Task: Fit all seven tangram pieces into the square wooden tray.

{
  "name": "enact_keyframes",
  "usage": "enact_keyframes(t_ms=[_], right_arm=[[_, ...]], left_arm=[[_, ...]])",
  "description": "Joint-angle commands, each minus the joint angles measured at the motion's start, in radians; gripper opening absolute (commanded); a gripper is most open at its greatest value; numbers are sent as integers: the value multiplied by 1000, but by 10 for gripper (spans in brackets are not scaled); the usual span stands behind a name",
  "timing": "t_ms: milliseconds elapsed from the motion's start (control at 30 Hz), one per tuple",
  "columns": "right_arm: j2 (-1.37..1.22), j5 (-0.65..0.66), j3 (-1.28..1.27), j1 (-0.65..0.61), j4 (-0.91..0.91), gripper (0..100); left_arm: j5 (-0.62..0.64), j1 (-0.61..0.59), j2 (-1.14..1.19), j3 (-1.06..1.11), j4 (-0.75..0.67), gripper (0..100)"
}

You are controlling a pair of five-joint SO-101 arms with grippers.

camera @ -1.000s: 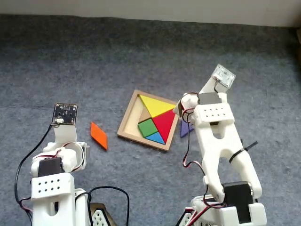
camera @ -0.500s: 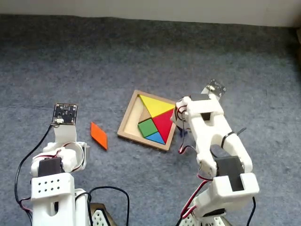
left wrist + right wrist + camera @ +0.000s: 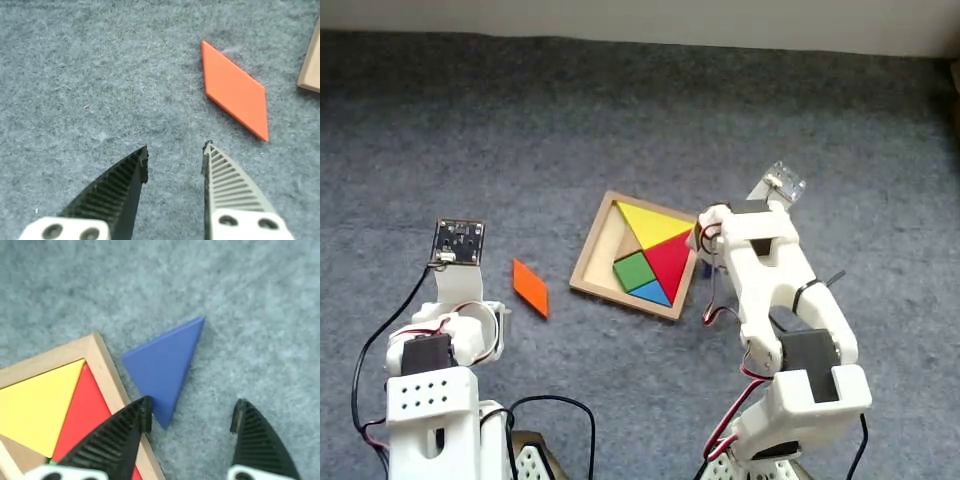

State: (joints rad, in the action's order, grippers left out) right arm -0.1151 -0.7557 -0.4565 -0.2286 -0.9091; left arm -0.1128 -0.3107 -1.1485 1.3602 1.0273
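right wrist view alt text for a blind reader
A blue triangle lies on carpet beside a corner of the wooden tray, the open right gripper hovering by one tip. A yellow piece and a red piece sit inside.

Looks like a robotics lab bench — two white arms (image 3: 775, 270) at 5 and 7 o'clock on grey carpet (image 3: 620, 120), loose cables (image 3: 555, 398), pale wall (image 3: 620, 20) at 12.

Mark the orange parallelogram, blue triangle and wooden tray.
orange parallelogram (image 3: 234, 97), left wrist view, centre of top face
blue triangle (image 3: 165, 362), right wrist view, centre of top face
wooden tray (image 3: 593, 243), high view, left rim
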Motion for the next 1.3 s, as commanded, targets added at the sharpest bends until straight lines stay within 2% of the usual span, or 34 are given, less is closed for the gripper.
enact_keyframes(t_ms=[0, 200, 500, 700, 1267], right_arm=[[96, -2, 7, 16, 13, 255], [125, -2, 18, 12, 24, 255], [-93, -9, 211, 13, 28, 259], [-134, -11, 285, 18, -27, 259], [-143, -40, 286, 33, -22, 259]], left_arm=[[5, -10, -13, -7, -15, 185], [5, -10, -13, -7, -15, 185], [5, -10, -13, -7, -15, 185], [5, -10, -13, -7, -15, 185], [3, -10, -13, -4, -15, 185]])
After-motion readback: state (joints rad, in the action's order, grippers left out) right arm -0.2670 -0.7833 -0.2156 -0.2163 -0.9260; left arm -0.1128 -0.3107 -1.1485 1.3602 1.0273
